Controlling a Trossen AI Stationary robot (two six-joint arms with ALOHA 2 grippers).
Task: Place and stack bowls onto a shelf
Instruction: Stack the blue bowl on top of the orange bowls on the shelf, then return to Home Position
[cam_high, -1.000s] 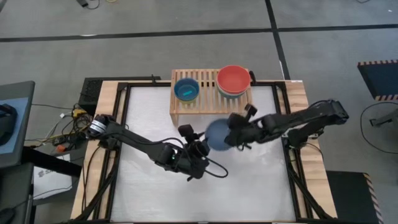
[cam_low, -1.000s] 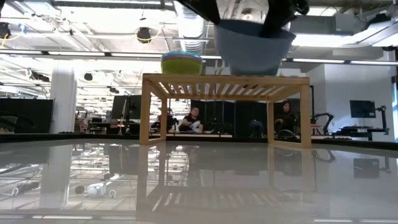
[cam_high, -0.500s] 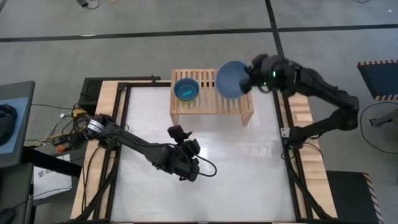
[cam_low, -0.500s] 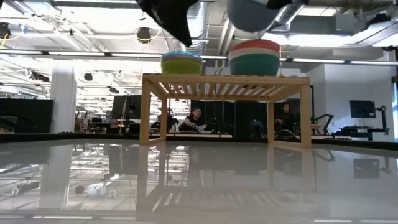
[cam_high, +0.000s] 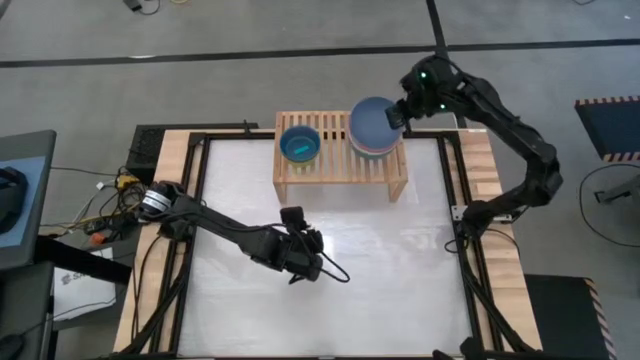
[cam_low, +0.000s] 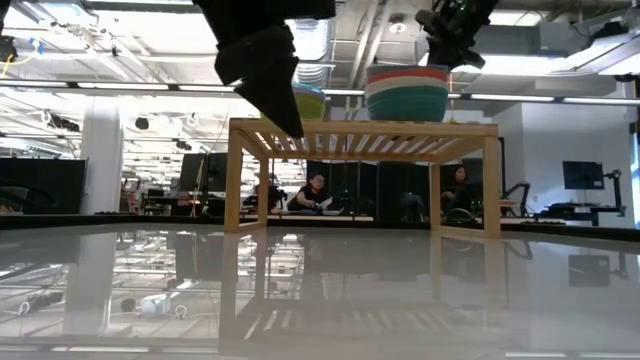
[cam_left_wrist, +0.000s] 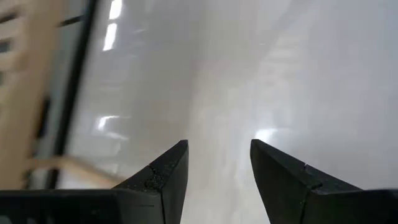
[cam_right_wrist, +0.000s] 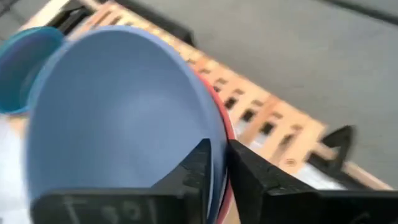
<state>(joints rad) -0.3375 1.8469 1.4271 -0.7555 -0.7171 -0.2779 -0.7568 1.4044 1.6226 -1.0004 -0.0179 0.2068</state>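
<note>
The blue bowl (cam_high: 373, 122) is gripped at its rim by the right pincer (cam_high: 396, 117), atop the right stack (red beneath) on the shelf (cam_high: 340, 170). The left pincer (cam_high: 300, 262) is held open over the worktop (cam_high: 390, 270).

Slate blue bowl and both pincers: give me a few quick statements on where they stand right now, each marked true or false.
1. The right pincer grips the rim of the slate blue bowl. True.
2. The slate blue bowl is over the left stack with the cyan bowl. False: it is at the right stack, above the red bowl.
3. The left pincer is open and holds nothing. True.
4. The left pincer is over the shelf. False: it is over the bare table, in front of the shelf.
5. Loose bowls lie on the table top. False: all visible bowls are on the shelf or in the right pincer.
</note>
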